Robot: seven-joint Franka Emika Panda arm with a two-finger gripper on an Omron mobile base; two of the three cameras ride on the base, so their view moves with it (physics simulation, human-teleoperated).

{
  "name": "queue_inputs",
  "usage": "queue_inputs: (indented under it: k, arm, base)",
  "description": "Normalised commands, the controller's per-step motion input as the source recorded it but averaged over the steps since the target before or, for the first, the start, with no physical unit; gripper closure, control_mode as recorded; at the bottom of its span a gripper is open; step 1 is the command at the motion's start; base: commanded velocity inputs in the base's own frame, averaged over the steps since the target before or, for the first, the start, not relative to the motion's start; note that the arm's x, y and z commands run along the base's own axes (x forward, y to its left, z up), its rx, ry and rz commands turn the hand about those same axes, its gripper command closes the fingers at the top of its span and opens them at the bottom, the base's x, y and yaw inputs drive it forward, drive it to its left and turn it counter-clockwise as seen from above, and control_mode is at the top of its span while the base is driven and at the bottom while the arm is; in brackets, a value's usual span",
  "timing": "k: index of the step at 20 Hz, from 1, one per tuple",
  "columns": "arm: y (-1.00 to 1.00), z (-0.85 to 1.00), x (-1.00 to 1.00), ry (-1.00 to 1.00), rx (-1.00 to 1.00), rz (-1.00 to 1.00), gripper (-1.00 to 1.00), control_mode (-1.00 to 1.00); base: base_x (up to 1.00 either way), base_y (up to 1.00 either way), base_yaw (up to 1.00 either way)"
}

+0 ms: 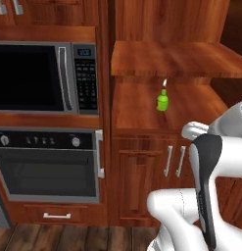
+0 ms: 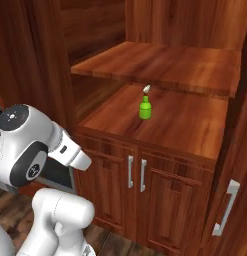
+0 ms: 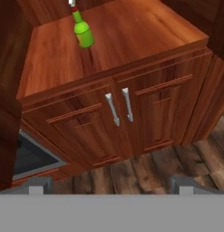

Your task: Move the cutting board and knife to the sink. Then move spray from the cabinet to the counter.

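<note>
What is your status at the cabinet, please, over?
Gripper open, empty, short of the cabinet. Spray upright in the open niche, untouched. Doors below shut; nothing between hand and bottle.

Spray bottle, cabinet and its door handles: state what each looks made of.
The spray bottle looks like glossy green plastic, judging by its bright, even colour; glass cannot be ruled out. The cabinet looks like polished reddish-brown wood, with visible grain and a soft sheen. The door handles look like brushed silver metal: slim, pale bars.
</note>
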Motion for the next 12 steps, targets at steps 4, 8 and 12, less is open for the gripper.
queue_inputs:
  k: [4,8,12]
  arm:
    - [0.00,0.00,0.00,0.00,0.00,0.00,-1.00,1.00]
    - [0.00,0.00,0.00,0.00,0.00,0.00,-1.00,1.00]
    - [0.00,0.00,0.00,0.00,0.00,0.00,-1.00,1.00]
  base:
    - [0.00,-0.34,0.01]
    - [0.06,0.00,0.00]
    - [0.18,0.00,0.00]
